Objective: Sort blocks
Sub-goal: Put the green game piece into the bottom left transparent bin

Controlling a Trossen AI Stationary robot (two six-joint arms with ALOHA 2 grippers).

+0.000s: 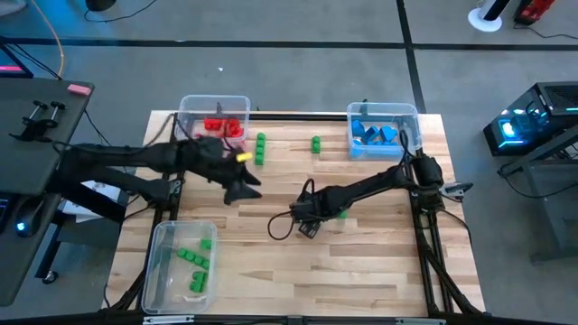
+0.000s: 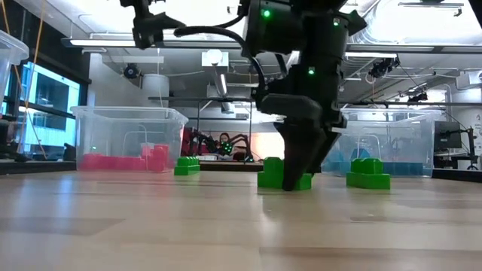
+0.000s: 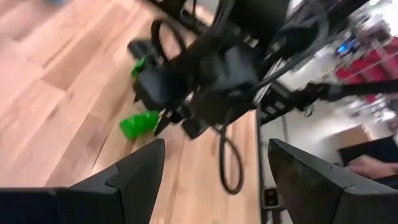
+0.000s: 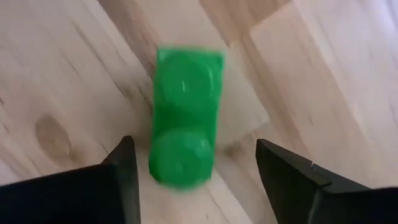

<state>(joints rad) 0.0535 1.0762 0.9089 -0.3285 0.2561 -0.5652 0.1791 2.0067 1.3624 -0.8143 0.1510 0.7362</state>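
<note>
Right gripper [image 4: 193, 180] astride green block [image 4: 185, 118]

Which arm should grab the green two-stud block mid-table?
Right. The right gripper is already down over the green two-stud plastic block, open fingers on either side of it. The left gripper is open too, but off to the side of it.

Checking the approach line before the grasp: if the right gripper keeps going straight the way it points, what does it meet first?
Most likely the green block, lying on the table between the open fingers of the right gripper. In the low view the fingertips already seem level with it, though depth is uncertain.
</note>
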